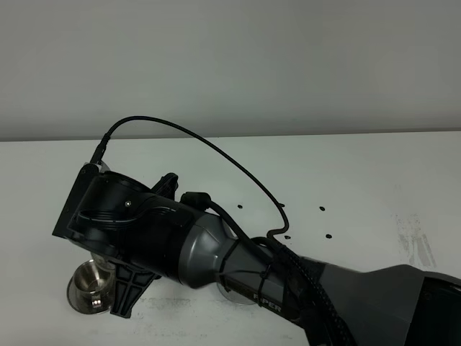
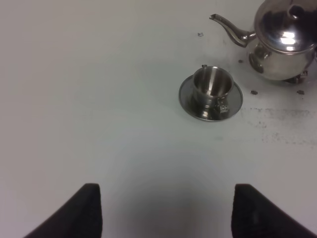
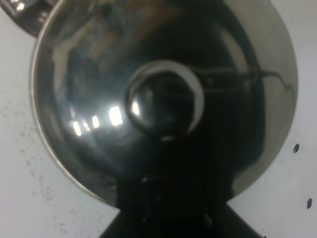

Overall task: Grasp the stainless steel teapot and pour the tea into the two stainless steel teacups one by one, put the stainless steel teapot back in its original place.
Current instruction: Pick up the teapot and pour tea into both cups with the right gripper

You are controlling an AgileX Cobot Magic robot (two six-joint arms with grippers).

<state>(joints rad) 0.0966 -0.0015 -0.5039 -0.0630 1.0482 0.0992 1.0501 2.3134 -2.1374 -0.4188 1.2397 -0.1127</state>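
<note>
The left pincer [image 2: 173, 213] hung over bare tabletop [image 1: 360, 180] with its fingertips [image 2: 91, 210] wide apart, holding and touching nothing. Ahead of it a teacup [image 2: 213, 87] stood upright on its saucer [image 2: 188, 99], and just beyond that stood the stainless steel teapot [image 2: 285, 44], its spout [image 2: 230, 27] reaching out past the cup without touching it. In the high view the cup lay close to the tabletop's near edge, toward the left corner, and the right arm hid the pot. The right pincer [image 3: 163, 213] was at the teapot's handle side, behind the domed lid [image 3: 89, 89], with the knob [image 3: 163, 104] just in front of it. It showed only as a dark mass, so I cannot tell whether it was apart, together or touching the pot
</note>
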